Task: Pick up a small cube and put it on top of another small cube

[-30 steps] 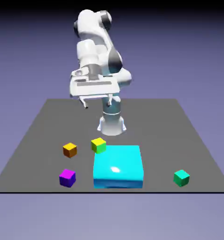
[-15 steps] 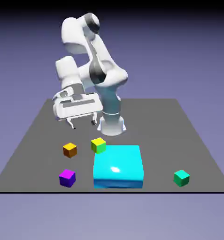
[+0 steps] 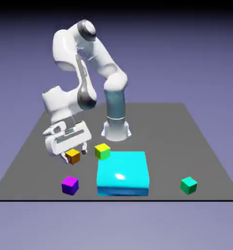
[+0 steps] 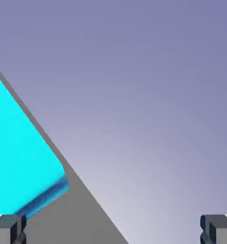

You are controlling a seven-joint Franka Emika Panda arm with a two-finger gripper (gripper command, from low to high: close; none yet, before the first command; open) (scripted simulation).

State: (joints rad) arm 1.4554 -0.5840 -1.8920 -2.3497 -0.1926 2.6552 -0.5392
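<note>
**Jaws spread, nothing held, hand low near the orange cube**

Jaws stand spread wide and empty: in the hand view we see the two grey fingertips (image 4: 8, 228) far apart at the bottom corners with nothing between them. We place the gripper (image 3: 73, 151) low over the table (image 3: 196, 127), at the exterior view's left, just behind and overlapping the small orange cube (image 3: 73, 156); we cannot tell whether they touch. The small cube (image 3: 70, 185) with the magenta top sits on the table nearer the front edge, apart from the hand. A yellow-green cube (image 3: 102, 151) lies on top of the cyan block (image 3: 123, 173), and a teal-green cube (image 3: 188, 185) stands well off to the exterior view's right. The hand view shows part of the cyan block, a strip of table, and backdrop.
</note>
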